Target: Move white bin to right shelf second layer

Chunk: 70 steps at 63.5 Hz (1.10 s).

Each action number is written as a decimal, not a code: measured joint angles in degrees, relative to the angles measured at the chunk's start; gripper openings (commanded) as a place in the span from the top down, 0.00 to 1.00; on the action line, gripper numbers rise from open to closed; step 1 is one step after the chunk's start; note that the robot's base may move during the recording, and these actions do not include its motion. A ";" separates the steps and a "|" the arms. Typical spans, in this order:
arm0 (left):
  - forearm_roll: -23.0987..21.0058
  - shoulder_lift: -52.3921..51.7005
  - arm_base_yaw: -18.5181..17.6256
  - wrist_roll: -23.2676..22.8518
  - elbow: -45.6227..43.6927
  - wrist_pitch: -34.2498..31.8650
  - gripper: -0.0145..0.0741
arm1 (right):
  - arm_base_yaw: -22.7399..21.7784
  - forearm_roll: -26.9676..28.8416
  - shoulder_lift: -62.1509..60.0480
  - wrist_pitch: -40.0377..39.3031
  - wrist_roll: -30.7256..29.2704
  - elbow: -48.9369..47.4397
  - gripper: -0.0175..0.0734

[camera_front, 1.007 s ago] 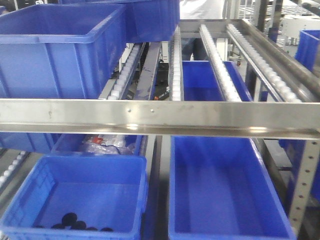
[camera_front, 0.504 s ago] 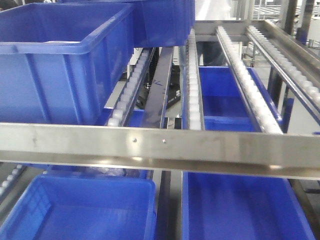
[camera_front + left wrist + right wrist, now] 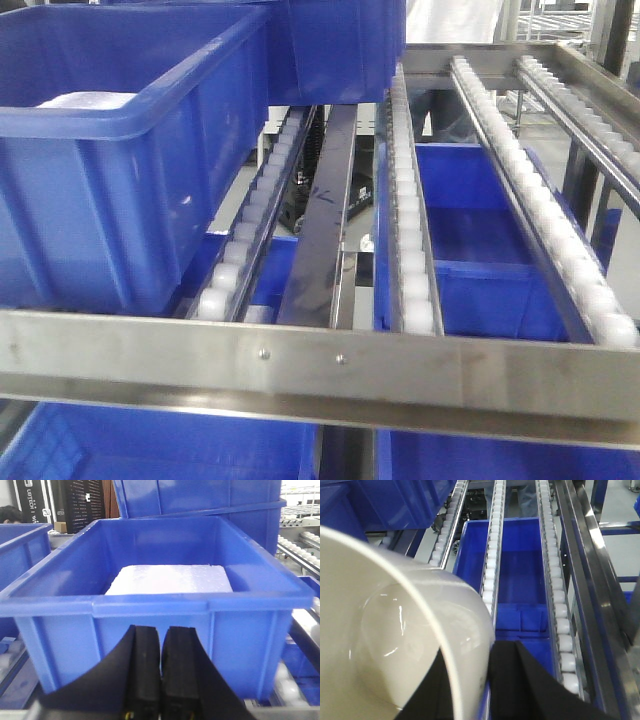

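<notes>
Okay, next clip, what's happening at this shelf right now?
The right gripper is clamped on the wall of the white bin, holding it above the roller tracks of the right shelf second layer. The bin is not yet set down on the rollers. The left gripper is shut and holds nothing, facing a blue crate with a white foam block inside, which sits on the left side of that level. More blue crates sit on the level below.

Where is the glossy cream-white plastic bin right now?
Only the right wrist view shows the white bin: lower left, its wall between the right gripper's fingers, above the roller tracks.
</notes>
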 measured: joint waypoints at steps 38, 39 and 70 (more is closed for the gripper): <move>0.00 0.00 0.00 0.00 0.00 0.00 0.74 | 0.00 0.00 0.00 0.00 0.00 0.00 0.75; 0.00 0.00 0.00 0.00 0.00 0.00 0.74 | 0.00 0.00 0.00 0.00 0.00 0.00 0.75; 0.00 0.00 0.00 0.00 0.00 0.00 0.74 | 0.00 0.00 0.00 0.00 0.00 0.00 0.75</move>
